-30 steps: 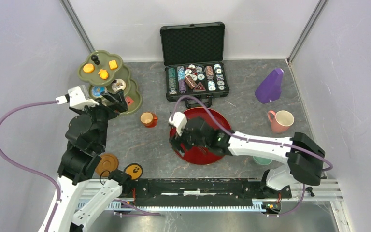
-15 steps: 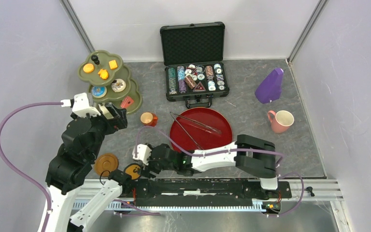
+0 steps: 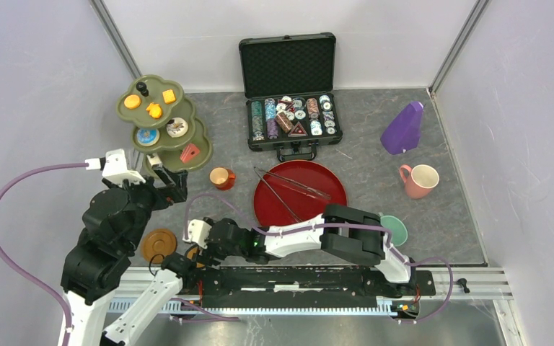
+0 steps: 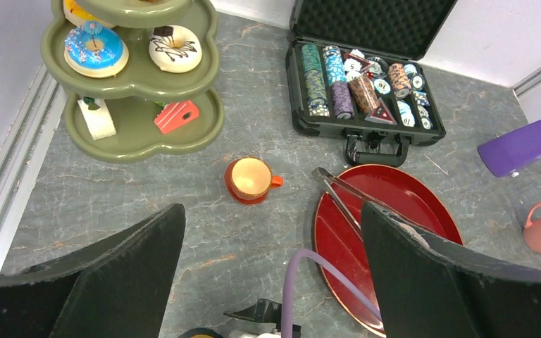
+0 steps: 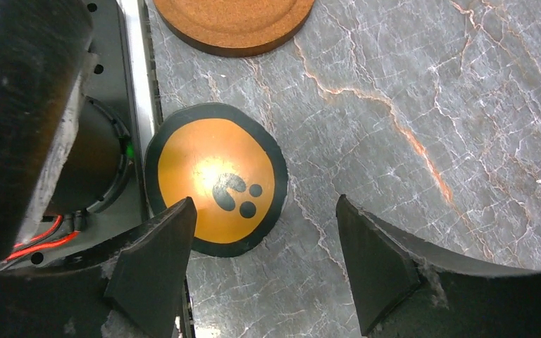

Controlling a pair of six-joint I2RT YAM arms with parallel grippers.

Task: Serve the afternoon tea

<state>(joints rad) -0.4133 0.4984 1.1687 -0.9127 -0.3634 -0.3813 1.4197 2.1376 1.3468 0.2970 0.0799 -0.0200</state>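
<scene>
The olive-green three-tier stand stands at the far left with orange biscuits on top. Donuts lie on its middle tier and cake slices on the bottom tier. An orange cup sits on its saucer beside the stand. A pink cup and a teal cup stand at the right. My right gripper hangs open just over an orange black-rimmed saucer at the table's near edge. Open and holding nothing, my left gripper hovers in front of the stand.
A brown cork saucer lies next to the orange saucer. The dark-red tray at the middle carries metal tongs. An open case of poker chips stands at the back. A purple object is at the far right.
My right arm swung from the red tray leftward to the near edge, over the orange saucer, uncovering the teal cup. My left gripper drew back from the stand toward me.
</scene>
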